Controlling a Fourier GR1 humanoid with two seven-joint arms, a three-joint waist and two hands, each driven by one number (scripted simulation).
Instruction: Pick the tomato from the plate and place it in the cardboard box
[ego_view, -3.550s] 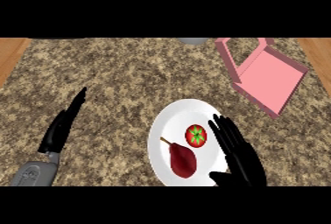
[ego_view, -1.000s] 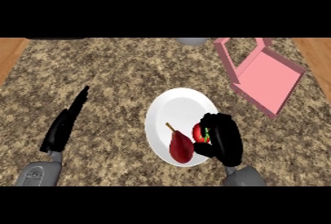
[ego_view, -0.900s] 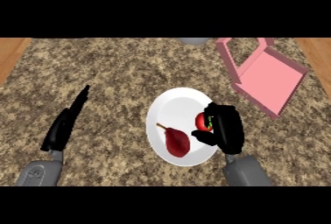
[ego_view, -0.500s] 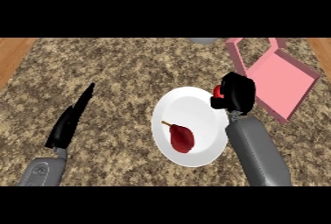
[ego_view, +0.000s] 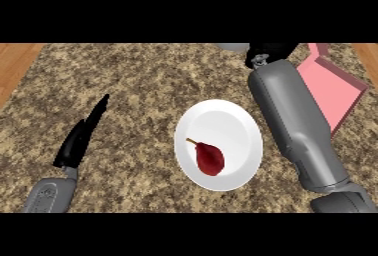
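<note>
Head view, looking steeply down on a speckled granite counter with a strip of wood showing at either side. A white plate sits near the middle, and on its lower half lies a dark red pear-like fruit, its long axis running from upper left to lower right with the thin stem pointing toward the upper left. The tomato itself cannot be seen anywhere: it is not on the plate, and if the right hand has it, the hand hides it. The right forearm stretches in a long grey diagonal from the lower right corner up to the top of the counter, passing just beside the plate's right rim. The right hand shows only as a dark bunched shape at the very top edge, and I cannot tell how its fingers are set or whether they enclose anything. Just to its right lies the pink cardboard box, open side up, tilted at an angle to the counter's edge. The left hand rests at the left, fingers straight and pressed together, pointing up and slightly right, touching nothing. No writing or labels can be read on anything.
</note>
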